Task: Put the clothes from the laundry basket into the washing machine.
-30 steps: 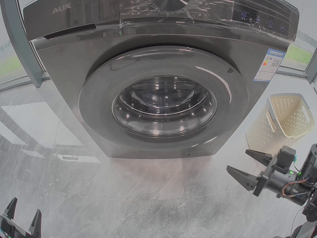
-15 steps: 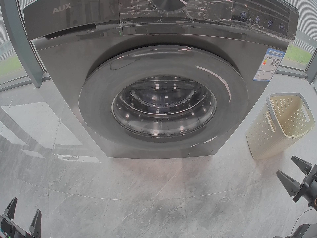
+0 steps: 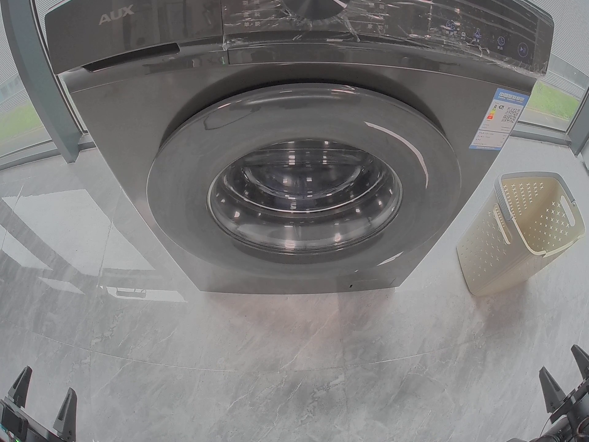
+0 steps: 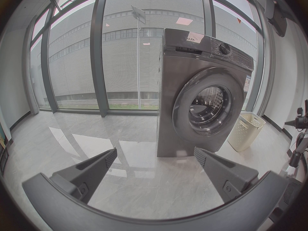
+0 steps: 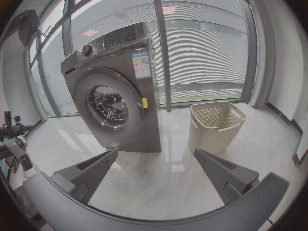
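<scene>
Showing the washing machine point(image 3: 123, 112) face-on, with its round door point(image 3: 184, 173) shut flush against the front panel. The laundry basket point(image 3: 521, 234) stands upright on the floor point(image 3: 245, 351), just beside the machine's front corner on the robot's right, probably placed there to keep the carry to the drum point(image 3: 304, 191) short. Its visible inner walls are bare and its bottom is hidden. The drum appears empty through the glass. The left end effector point(image 3: 48, 383) and right end effector point(image 3: 561, 363) sit low at either side, well apart from both machine and basket. Each has its fingers spread with nothing between them, a posture suggesting rest rather than a grasp. With the door closed and the basket walls bare, loading does not appear to have begun; the door must first be opened. Clear film point(image 3: 380, 7) covers the control panel point(image 3: 478, 32). The floor is glossy grey stone-patterned tile, and tall dark-framed windows point(image 4: 122, 55) enclose the room.
</scene>
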Robot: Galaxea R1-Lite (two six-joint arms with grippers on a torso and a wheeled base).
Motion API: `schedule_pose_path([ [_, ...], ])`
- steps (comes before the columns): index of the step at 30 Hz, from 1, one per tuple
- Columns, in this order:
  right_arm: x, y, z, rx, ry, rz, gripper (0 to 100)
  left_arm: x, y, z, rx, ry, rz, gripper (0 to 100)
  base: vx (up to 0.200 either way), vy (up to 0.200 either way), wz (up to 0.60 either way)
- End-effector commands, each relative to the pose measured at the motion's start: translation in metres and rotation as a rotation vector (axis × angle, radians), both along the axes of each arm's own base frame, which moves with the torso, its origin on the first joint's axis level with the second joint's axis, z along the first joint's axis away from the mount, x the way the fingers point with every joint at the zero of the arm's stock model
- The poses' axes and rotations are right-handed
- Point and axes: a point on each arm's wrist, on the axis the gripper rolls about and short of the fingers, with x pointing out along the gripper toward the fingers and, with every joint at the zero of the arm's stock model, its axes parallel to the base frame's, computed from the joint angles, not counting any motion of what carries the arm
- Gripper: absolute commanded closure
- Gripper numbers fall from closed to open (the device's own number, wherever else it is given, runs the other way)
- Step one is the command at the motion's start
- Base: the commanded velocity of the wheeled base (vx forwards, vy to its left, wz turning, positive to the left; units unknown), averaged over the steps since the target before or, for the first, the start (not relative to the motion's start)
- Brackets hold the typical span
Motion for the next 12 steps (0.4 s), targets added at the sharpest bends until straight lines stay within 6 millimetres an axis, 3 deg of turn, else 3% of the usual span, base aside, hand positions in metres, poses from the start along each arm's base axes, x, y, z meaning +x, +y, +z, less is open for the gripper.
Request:
schedule_pose_path([
  [1,-0.0116,0.0000,-0.0138,-0.044,-0.047,-0.089,0,0.0003,0.0000,-0.0047,-0.001,0.004,0.000,0,0.000,0.000,0.00],
  [12,-0.0113,0.0002,-0.0140,-0.046,-0.051,-0.072,0,0.0003,0.0001,-0.0052,0.028,0.005,0.005,0,0.000,0.000,0.00],
])
